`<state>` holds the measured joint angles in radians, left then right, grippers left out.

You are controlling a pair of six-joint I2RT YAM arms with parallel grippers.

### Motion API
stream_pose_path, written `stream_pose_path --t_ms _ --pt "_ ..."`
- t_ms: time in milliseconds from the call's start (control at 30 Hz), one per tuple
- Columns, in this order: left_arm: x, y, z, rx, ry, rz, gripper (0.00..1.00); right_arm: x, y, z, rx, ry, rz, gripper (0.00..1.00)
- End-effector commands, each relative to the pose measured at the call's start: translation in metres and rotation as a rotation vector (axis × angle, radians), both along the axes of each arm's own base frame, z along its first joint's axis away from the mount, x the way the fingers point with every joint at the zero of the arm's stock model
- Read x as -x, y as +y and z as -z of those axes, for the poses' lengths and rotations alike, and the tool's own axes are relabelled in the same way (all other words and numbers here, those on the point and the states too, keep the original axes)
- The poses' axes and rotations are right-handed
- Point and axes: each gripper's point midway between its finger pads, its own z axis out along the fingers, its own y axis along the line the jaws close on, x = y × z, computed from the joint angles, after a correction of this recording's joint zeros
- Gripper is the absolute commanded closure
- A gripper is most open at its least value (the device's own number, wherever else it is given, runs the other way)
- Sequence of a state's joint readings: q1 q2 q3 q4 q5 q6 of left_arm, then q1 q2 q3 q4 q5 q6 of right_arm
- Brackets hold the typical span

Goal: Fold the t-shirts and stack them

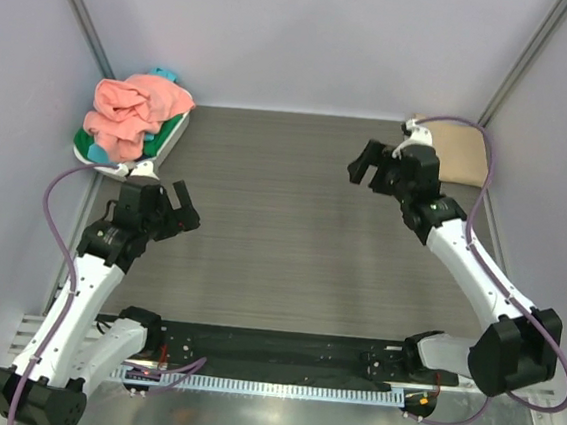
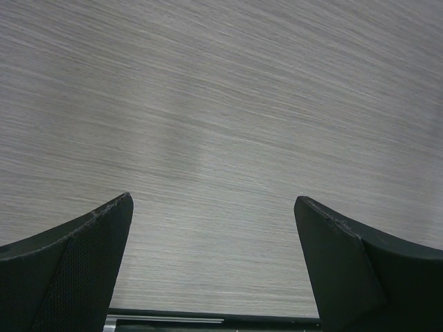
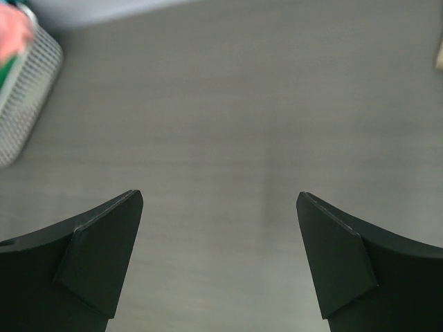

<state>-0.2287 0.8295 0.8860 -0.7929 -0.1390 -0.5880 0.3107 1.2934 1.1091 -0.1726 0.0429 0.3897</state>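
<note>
A crumpled salmon pink t-shirt [image 1: 128, 113] lies on top of a green one [image 1: 163, 131] in the white basket [image 1: 165, 147] at the far left; a bit of teal cloth [image 1: 165, 74] shows behind them. A folded tan t-shirt [image 1: 461, 154] lies flat at the far right, partly behind the right arm. My left gripper [image 1: 185, 209] is open and empty above bare table near the basket. My right gripper [image 1: 365, 166] is open and empty above the table, left of the tan shirt. The wrist views show open fingers [image 2: 83, 256] [image 3: 346, 256] over bare table.
The wood-grain table [image 1: 282, 232] is walled on three sides. The basket's mesh wall [image 3: 24, 97] shows at the left of the right wrist view. A black rail [image 1: 270, 352] with the arm bases runs along the near edge.
</note>
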Motion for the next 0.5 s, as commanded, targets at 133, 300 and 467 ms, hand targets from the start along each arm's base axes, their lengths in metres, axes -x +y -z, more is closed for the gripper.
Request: stream_pose_path --t_ms 133,300,467 --pt "-0.006 -0.002 -0.026 0.022 -0.121 0.021 0.0 0.074 -0.016 0.024 -0.047 0.104 -0.02 0.0" --pt "-0.007 0.027 -0.034 -0.057 -0.128 -0.139 0.0 0.115 0.001 0.047 -0.174 0.154 -0.105 0.0" --pt "-0.015 0.035 -0.06 -0.074 -0.222 -0.177 0.0 0.14 0.01 0.063 -0.198 0.164 -0.172 0.0"
